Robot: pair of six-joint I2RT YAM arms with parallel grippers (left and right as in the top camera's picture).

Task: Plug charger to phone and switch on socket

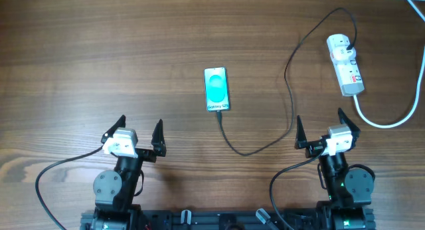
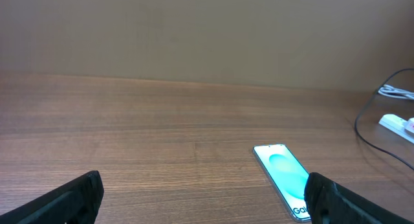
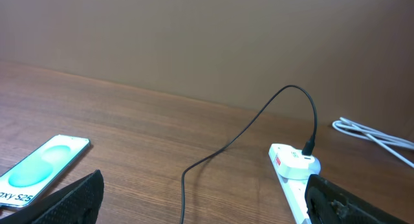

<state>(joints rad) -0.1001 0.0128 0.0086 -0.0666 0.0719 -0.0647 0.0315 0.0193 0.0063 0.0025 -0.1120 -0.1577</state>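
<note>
A brown wooden counter (image 1: 99, 57) is seen across the whole overhead view, its dark grain run from side to side. In the 2 wrist views, a plain, matte tan wall (image 2: 194, 30) is shown behind its far edge. Soft, even light is cast throughout.

Teal-blue phone (image 1: 216, 90) screen with turquoise oval glow, thin black charger (image 1: 290, 90) cable, white socket (image 1: 344, 64) (small red marks), brown wood-grain table (image 1: 99, 57).
</note>
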